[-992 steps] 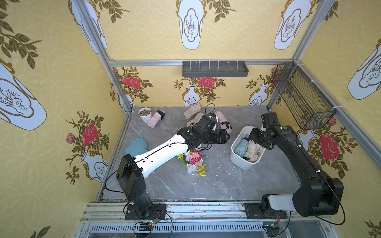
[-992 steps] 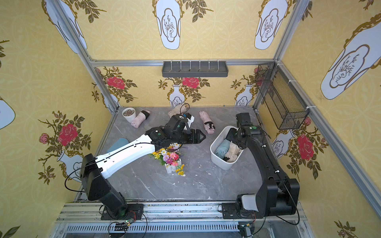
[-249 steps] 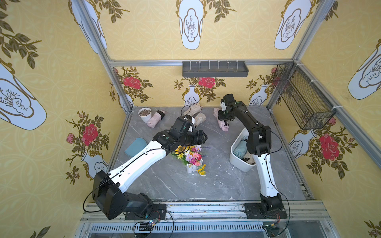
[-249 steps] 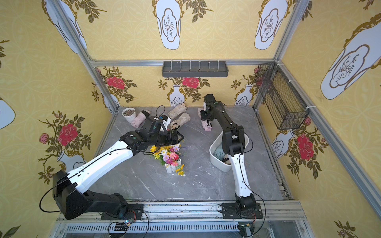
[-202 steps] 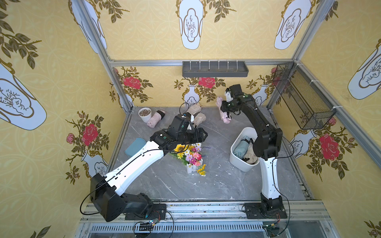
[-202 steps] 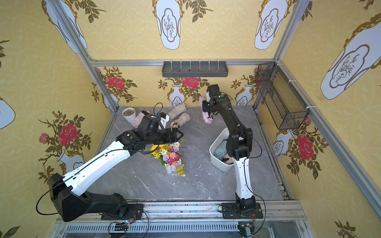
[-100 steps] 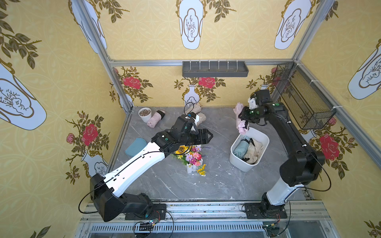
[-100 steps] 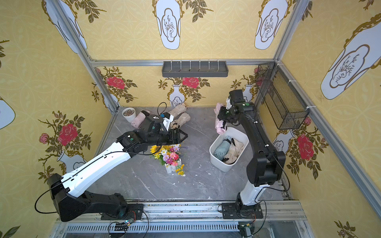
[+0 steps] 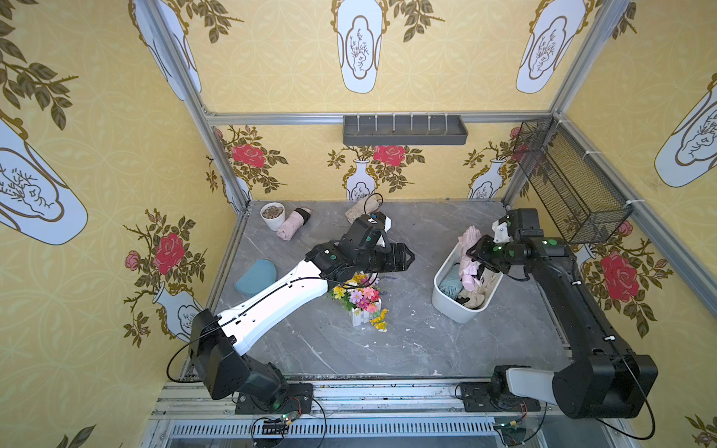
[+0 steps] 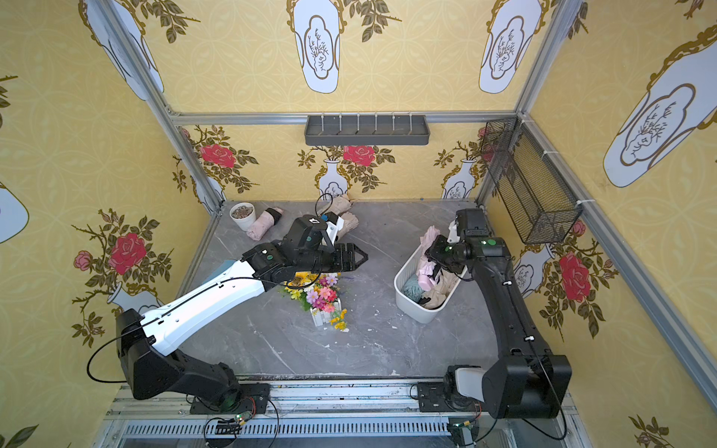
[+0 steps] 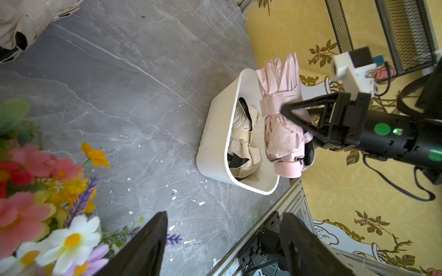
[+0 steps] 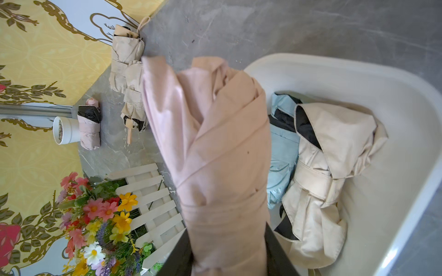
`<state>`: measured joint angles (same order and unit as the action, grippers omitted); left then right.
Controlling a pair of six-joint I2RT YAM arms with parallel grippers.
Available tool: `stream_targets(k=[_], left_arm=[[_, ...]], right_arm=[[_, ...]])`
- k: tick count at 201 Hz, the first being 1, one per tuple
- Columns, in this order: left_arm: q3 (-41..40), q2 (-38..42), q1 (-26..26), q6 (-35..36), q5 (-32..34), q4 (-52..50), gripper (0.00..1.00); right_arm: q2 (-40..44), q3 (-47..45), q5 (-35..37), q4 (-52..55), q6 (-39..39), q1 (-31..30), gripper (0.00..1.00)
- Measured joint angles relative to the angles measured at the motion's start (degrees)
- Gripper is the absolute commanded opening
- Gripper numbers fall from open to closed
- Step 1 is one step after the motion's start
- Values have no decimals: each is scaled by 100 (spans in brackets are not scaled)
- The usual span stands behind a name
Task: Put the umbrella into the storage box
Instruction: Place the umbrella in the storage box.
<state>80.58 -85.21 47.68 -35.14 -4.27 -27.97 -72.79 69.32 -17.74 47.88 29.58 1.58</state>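
top: right gripper (image 9: pixel 474 256) clamping pink umbrella (image 9: pixel 470 237) mid-body over storage box (image 9: pixel 446 306) at table's 3 o'clock, handle end lowest, so I'm expecting a release to land it inside | left wrist: left gripper (image 11: pixel 222 239) hanging wide apart, empty; umbrella hovering above rim | right wrist: exposing blue umbrella (image 12: pixel 282 148) inside, missing from left wrist

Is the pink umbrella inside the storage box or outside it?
Outside: the right gripper holds the pink umbrella tilted over the storage box, mostly above its rim.
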Motion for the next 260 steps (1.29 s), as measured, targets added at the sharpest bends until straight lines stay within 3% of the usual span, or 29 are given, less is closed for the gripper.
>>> stream_targets(k=[91, 163, 184, 214, 260], left_arm=[[35, -66, 61, -87, 0, 85, 79], [105, -81, 59, -92, 118, 81, 79], [127, -81, 59, -87, 162, 63, 79], [173, -107, 48, -79, 175, 48, 80], [140, -170, 35, -68, 175, 46, 80]], right_arm=[[74, -1558, 396, -1574, 1539, -52, 38], [-538, -1886, 1064, -2677, 2162, -608, 40], [-675, -2017, 1239, -2916, 2306, -662, 48], [-909, -2074, 1335, -3257, 2411, -660, 73], [-608, -1888, 1499, -3001, 2131, -682, 83]])
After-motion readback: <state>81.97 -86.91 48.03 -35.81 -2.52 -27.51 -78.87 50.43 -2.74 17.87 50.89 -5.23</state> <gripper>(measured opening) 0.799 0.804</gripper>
